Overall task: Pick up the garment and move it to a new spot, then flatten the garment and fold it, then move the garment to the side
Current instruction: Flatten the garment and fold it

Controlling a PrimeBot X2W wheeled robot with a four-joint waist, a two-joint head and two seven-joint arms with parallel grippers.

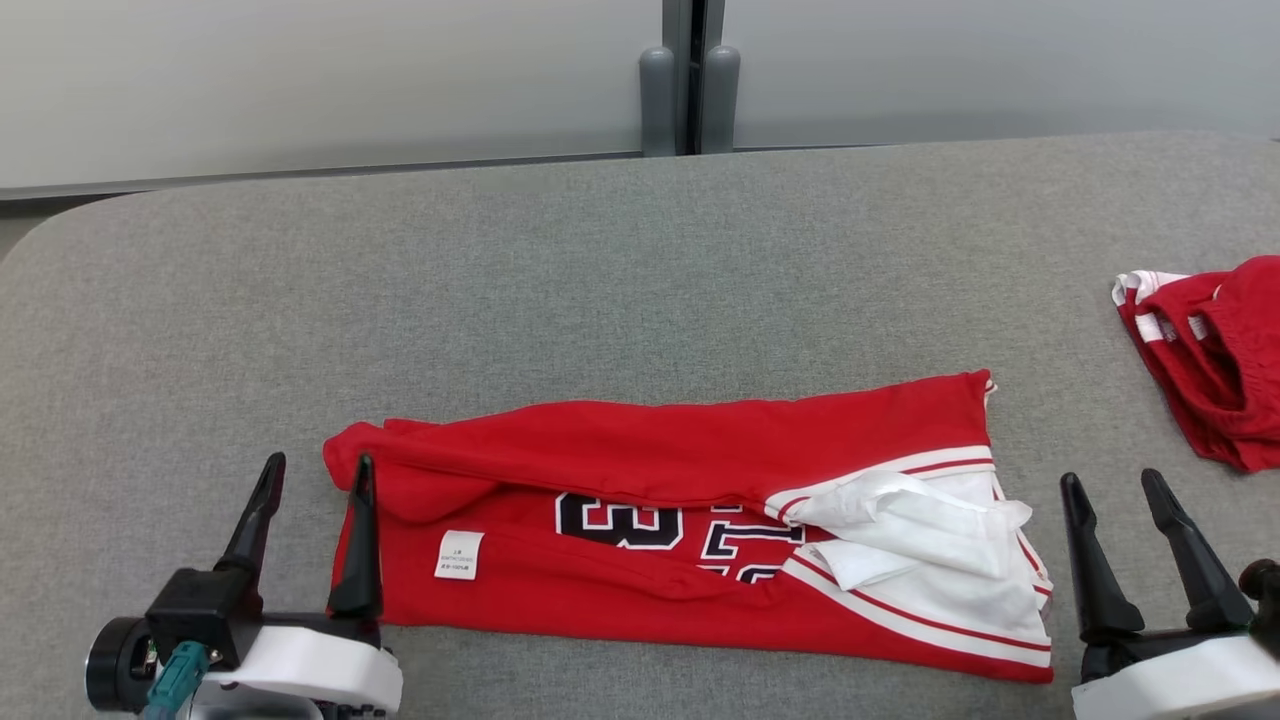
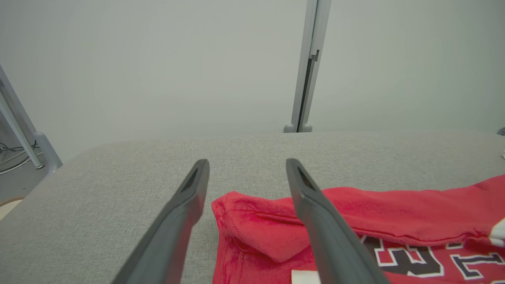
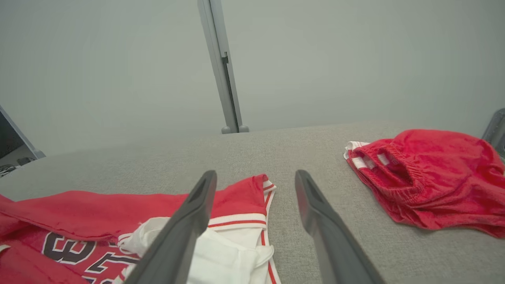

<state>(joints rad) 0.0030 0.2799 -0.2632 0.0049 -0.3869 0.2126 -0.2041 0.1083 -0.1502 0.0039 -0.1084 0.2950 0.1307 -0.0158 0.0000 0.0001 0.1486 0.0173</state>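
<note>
Head view, from the left: my left gripper (image 1: 320, 462) stands with fingers spread and empty, straddling the left end of the garment (image 1: 660, 450). I see that red jersey folded lengthwise on the grey table (image 1: 600, 250), near my edge. Just beside its white-trimmed right end, my right gripper (image 1: 1110, 478) is spread wide too, holding nothing. At far right, well apart, lies a red bundle (image 1: 1220, 370).
</note>
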